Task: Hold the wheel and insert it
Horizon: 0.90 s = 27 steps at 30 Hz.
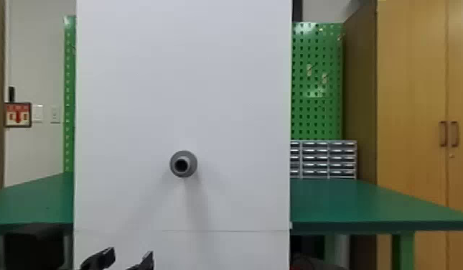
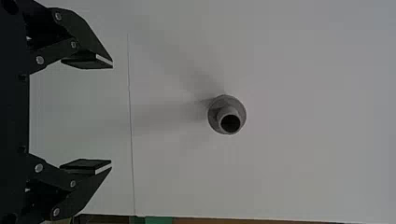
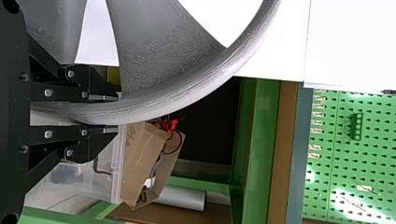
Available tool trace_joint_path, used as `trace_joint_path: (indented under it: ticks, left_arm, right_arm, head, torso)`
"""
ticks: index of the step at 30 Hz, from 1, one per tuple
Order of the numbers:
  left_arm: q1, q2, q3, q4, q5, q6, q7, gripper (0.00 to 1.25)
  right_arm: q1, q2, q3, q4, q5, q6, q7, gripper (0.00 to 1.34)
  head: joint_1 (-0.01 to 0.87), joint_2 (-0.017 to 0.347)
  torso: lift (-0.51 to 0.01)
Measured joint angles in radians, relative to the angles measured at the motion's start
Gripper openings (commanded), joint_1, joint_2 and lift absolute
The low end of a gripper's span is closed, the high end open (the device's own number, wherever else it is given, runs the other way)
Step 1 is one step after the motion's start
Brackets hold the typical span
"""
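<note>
1. One large grey wheel [image 3: 166, 56] with a ridged texture and broad spokes sits in the right tool [image 3: 117, 114], its curved rim pinched between the two flat black fingers; part of the rim and the spokes reach out past the fingertips.
2. The left tool [image 1: 132, 251] is low in front of the upright white board [image 1: 133, 89], its fingers spread wide.
3. A round, hollow grey peg [image 1: 191, 164] with a wider collar juts from the board; in the left wrist view it lies beyond the left tool's fingertips, apart from them.
4. An open brown cardboard box [image 3: 137, 163] holds dark cables and a red piece [image 3: 171, 125] near its edge.
5. Just beside it is a clear plastic bin [image 3: 88, 184] with dark items in it, too blurred to identify.
6. A grey cabinet of small drawers [image 1: 323, 158] stands on the green surface [image 1: 331, 201]; the drawers' contents cannot be told.
</note>
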Motion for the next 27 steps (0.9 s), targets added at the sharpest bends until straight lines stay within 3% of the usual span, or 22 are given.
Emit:
trace_joint_path:
  ticks: [27]
  left_arm:
    - [0.001, 0.0, 0.003, 0.0, 0.003, 0.0, 0.0, 0.76]
  right_arm:
    - [-0.001, 0.017, -0.011, 0.0, -0.001, -0.003, 0.001, 0.12]
  head:
    - [0.0, 0.021]
  torso:
    - [-0.49]
